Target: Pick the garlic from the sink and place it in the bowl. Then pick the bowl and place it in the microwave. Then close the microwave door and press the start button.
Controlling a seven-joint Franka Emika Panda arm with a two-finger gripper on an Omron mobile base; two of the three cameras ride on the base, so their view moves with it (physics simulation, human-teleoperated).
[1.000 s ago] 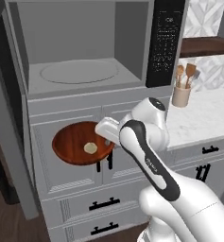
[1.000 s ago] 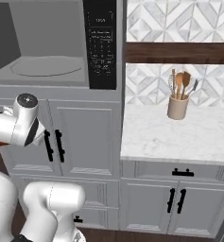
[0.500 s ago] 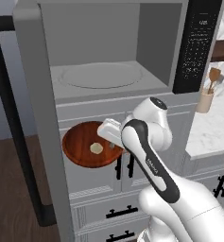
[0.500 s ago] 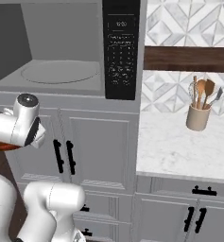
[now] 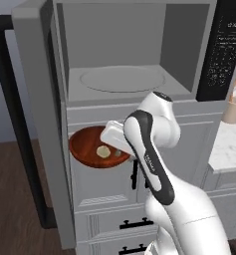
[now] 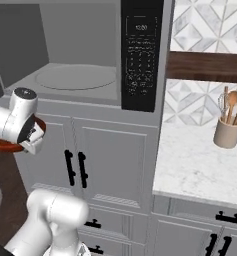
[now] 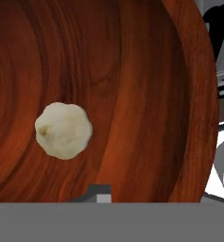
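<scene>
We hold the bowl by its rim in our fingers, raised in front of the cabinet just below the microwave. The garlic lies inside the bowl, near its middle. The microwave door stands swung open to the left of the microwave, the white turntable bare inside.

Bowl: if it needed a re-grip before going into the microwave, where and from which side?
Pinch the bowl at its rim, one finger inside, one outside. It is wide and shallow, so no grip spans it. Probably come from the robot's side, where the gripper already meets the rim: the far edge then leads into the open microwave. Stay off the garlic lying loose near the centre.
</scene>
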